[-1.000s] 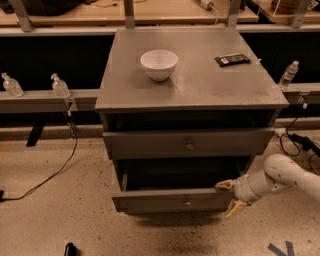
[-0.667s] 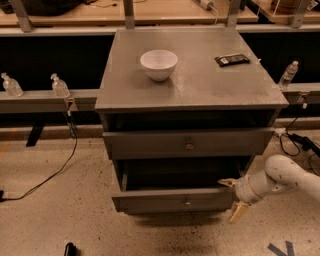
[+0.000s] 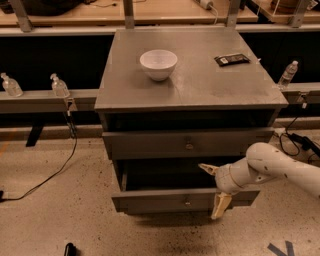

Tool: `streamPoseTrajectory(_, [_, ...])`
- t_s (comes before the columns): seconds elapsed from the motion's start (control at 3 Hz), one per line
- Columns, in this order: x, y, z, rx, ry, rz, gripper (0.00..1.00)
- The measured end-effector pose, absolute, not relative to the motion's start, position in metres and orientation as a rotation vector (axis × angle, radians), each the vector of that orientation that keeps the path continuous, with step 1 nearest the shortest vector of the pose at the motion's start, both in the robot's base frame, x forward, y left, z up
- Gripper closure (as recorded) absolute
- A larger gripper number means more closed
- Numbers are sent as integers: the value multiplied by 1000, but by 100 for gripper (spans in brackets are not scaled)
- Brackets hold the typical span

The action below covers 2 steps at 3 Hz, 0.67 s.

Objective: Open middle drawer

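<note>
Speckled floor (image 3: 45,220), wooden bench (image 3: 165,10) (probably) behind

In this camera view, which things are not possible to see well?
Camera view:
Lowest drawer: hidden under the pulled-out middle drawer.
Middle drawer's inside: too dark.
Gripper, open at that drawer's right end: touching the front or not, unclear.
Robot arm: cut off by right edge.
Black packet on cabinet top: label too small.

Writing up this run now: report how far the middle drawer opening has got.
Done: the middle drawer stands pulled out, its front forward of the drawer above, dark interior showing behind it. In hand: the gripper sits at that front's right end, fingers spread open, one above the top edge, one hanging before the face. Left: probably only a further pull and backing the gripper away.
</note>
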<state>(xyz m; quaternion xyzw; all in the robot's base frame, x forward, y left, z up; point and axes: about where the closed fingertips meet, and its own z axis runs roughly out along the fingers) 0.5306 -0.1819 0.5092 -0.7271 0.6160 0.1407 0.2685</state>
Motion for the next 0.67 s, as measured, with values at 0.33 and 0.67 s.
streamPoseTrajectory(0.33, [538, -156, 528, -1989, 1623, 330, 0])
streamPoseTrajectory(0.67, [545, -153, 520, -1998, 1666, 323, 16])
